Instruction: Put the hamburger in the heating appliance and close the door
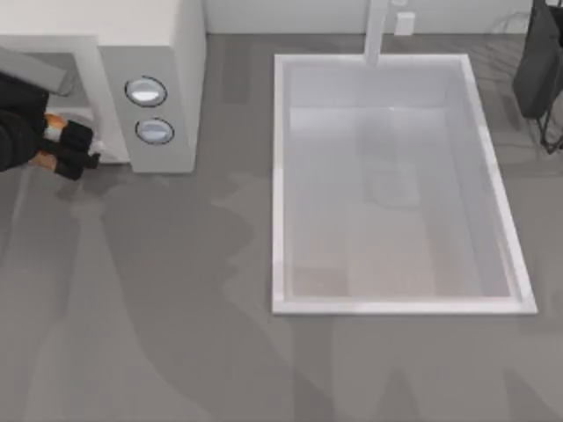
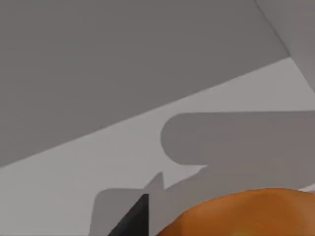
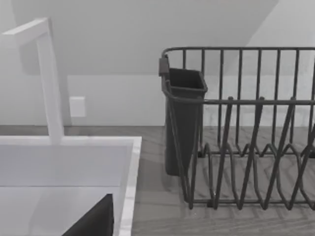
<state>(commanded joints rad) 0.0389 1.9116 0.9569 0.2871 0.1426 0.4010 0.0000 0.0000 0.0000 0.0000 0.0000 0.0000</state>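
The heating appliance (image 1: 163,53) is a white microwave at the table's back left, with two round knobs (image 1: 149,110) on its side panel. My left gripper (image 1: 84,147) reaches into its opening, just left of the knob panel. It is shut on the hamburger (image 2: 246,214), whose orange bun bulges up close in the left wrist view, over the pale inner floor (image 2: 98,162). One dark finger (image 2: 133,221) shows beside the bun. The door (image 1: 35,70) is out of the top view, swung off the opening.
A large white sink basin (image 1: 396,299) with a tap (image 1: 376,31) takes up the middle and right of the table. A dark dish rack (image 3: 246,137) with a cutlery cup (image 3: 184,113) stands at the back right; my right arm (image 1: 538,61) faces it from a distance.
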